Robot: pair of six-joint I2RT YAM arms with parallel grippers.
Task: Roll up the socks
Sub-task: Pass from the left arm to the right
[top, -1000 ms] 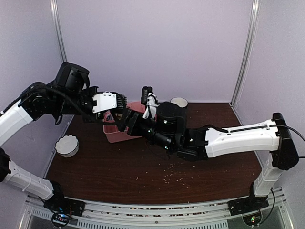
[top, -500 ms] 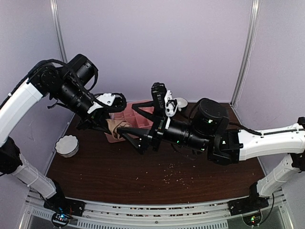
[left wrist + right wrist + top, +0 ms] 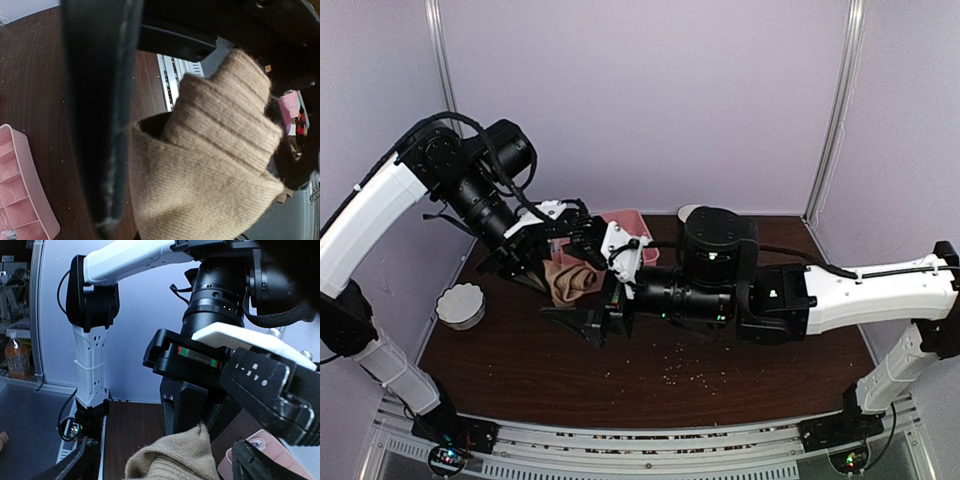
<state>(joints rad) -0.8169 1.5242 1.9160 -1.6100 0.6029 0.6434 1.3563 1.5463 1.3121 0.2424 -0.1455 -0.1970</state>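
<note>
The tan-brown sock (image 3: 572,281) hangs bunched above the table, left of centre. My left gripper (image 3: 548,268) is shut on its upper end. In the left wrist view the ribbed tan-brown sock (image 3: 210,170) fills the frame beside one dark finger (image 3: 95,125). My right gripper (image 3: 586,320) sits just in front of the sock, open. Its two fingertips (image 3: 85,462) stand wide on either side of the tan-brown sock (image 3: 175,460) without touching it. The left gripper's black fingers (image 3: 197,407) pinch the sock's top. The pink sock is not in view.
A pink compartmented tray (image 3: 626,224) stands behind the grippers, also visible in the wrist views (image 3: 20,190) (image 3: 260,445). A white fluted bowl (image 3: 460,305) sits at the table's left edge. A white cup (image 3: 691,210) peeks out behind the right arm. Crumbs (image 3: 685,365) dot the dark table.
The left gripper has drawn the tan-brown sock away from the tray toward the table's middle. The right gripper has opened and swung to just in front of the sock.
</note>
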